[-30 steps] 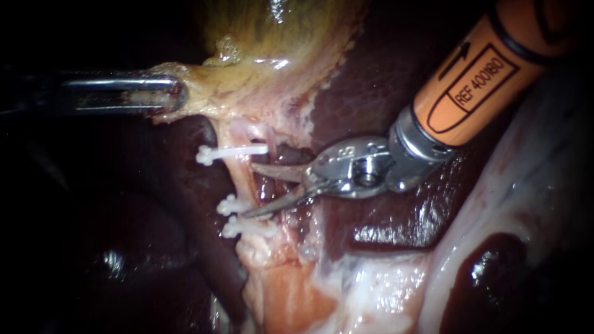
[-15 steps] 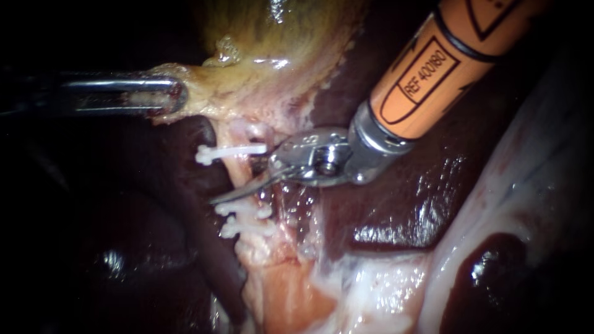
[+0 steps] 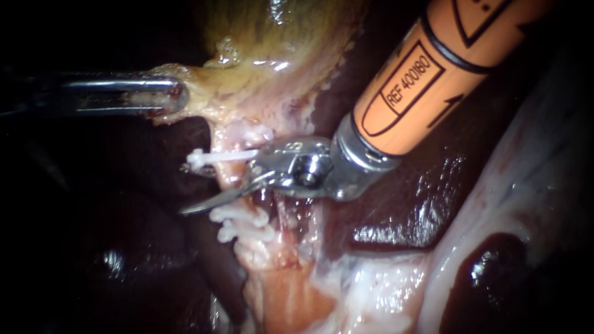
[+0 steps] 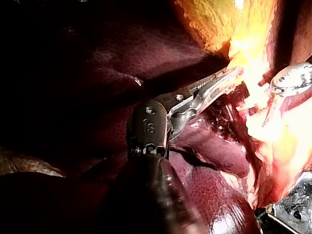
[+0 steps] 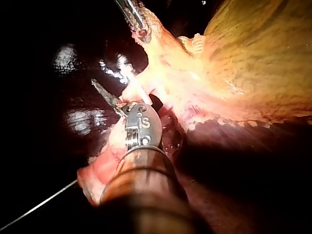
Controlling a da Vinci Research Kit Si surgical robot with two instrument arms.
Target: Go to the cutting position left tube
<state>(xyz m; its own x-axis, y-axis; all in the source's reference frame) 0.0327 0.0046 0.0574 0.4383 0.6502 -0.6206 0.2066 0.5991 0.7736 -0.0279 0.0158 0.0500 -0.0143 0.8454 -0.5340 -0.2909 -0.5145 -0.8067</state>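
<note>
At the left tube: right blades narrowly apart

From the endoscope, my right instrument (image 3: 226, 185) lay at the left tube (image 3: 230, 176), between the upper clip (image 3: 216, 156) and the lower clips (image 3: 238, 222). Its blades stood narrowly apart with the tube in the gap. The lower blade crossed the tube, and the upper one was mostly hidden. My left instrument (image 3: 176, 94) held the gallbladder (image 3: 247, 80) edge in closed jaws. The left wrist view showed this grip from the side, with both jaws pressed on the tissue. The right wrist view showed one blade only, beside the tube.
</note>
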